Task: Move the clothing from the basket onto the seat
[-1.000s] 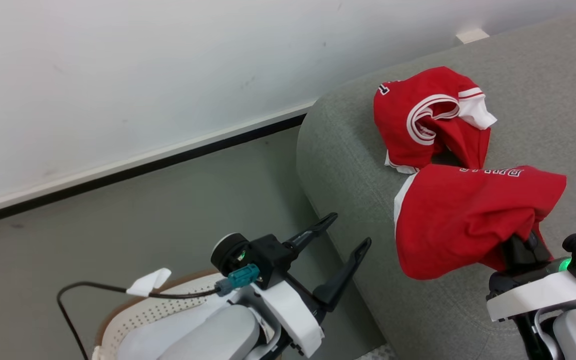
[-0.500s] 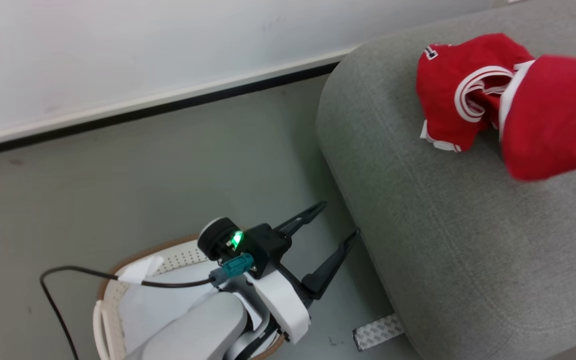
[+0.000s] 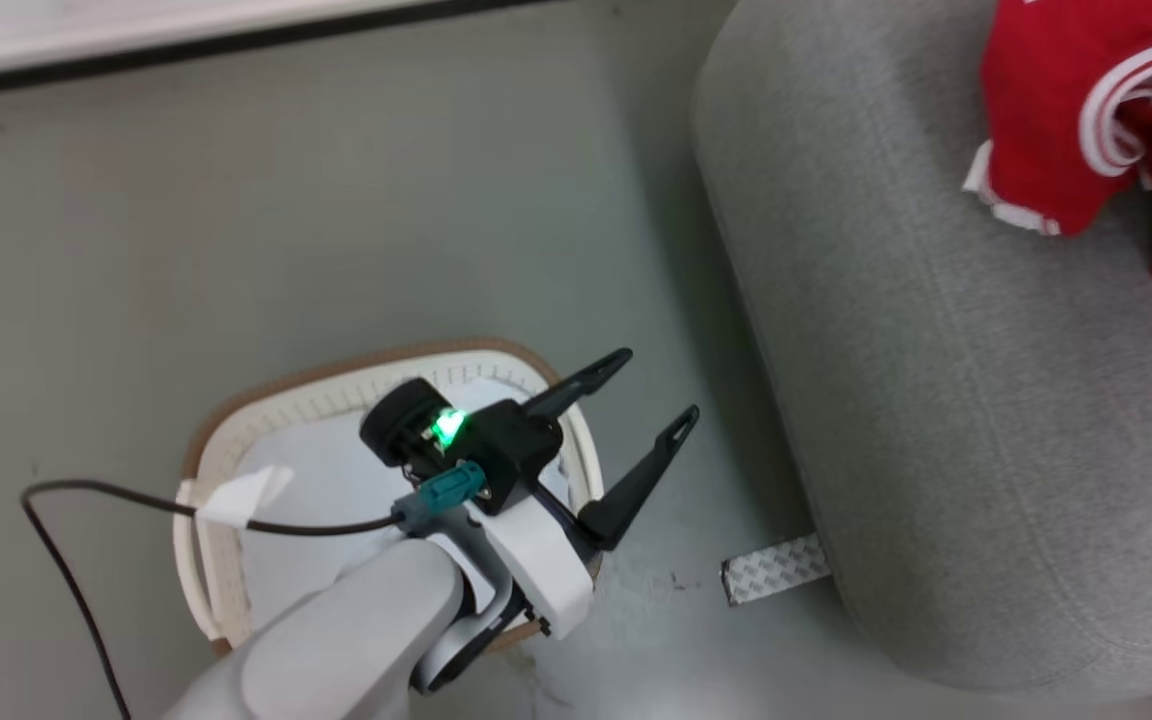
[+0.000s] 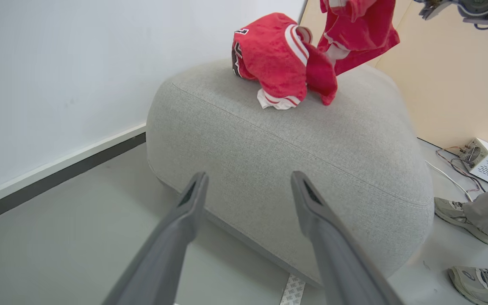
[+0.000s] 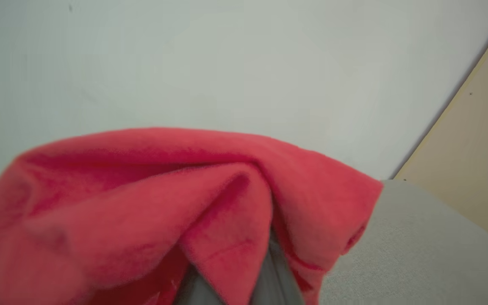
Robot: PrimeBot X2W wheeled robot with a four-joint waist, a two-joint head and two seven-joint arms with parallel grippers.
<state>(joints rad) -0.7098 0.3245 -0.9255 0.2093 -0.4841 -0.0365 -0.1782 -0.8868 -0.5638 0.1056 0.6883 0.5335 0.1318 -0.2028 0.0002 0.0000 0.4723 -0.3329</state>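
Note:
The red jersey lies crumpled on the far part of the big grey seat; the left wrist view has the jersey on top of the seat. Red shorts hang just above the seat beside it. My right gripper is shut on the shorts, which drape over its fingers. The left gripper is open and holds nothing, hovering over the right rim of the cream basket. No clothing shows on the basket's pale liner. Ahead of the open left gripper stands the seat's side.
A black cable trails from my left wrist over the floor. A patterned tape strip lies by the seat's base. A person's grey shoes and a white box with wires sit beyond the seat. A white wall with a dark skirting runs behind.
The head camera has tipped down and swung, so the basket shows more fully. My right gripper with the shorts has left the head view. The left gripper stays open.

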